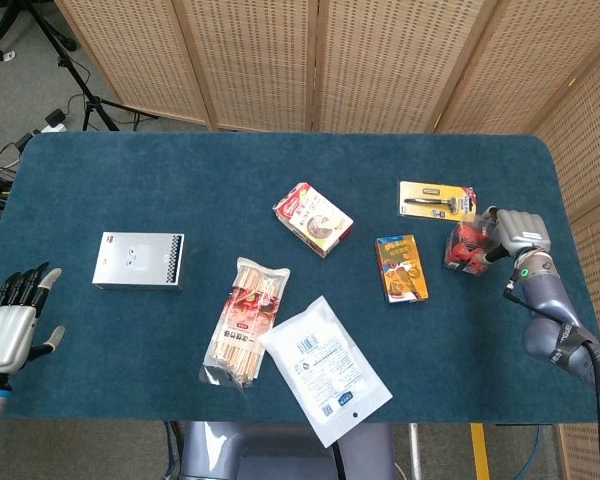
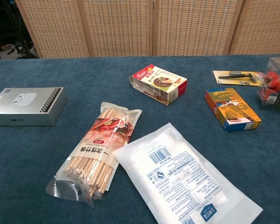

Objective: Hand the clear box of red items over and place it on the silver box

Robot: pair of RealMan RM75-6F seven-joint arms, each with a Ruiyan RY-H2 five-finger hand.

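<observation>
The clear box of red items [image 1: 466, 246] sits far across the table from the silver box [image 1: 138, 260], see-through walls showing bright red pieces packed inside. The right hand [image 1: 512, 232] has its fingers wrapped on the box's far side, gripping it. The left hand [image 1: 10, 325] hovers over the table's left end near the silver box, fingers spread, holding nothing.

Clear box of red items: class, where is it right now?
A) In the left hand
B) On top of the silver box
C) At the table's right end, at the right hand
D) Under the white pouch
C: the clear box of red items sits against the right hand, far from the silver box.
</observation>
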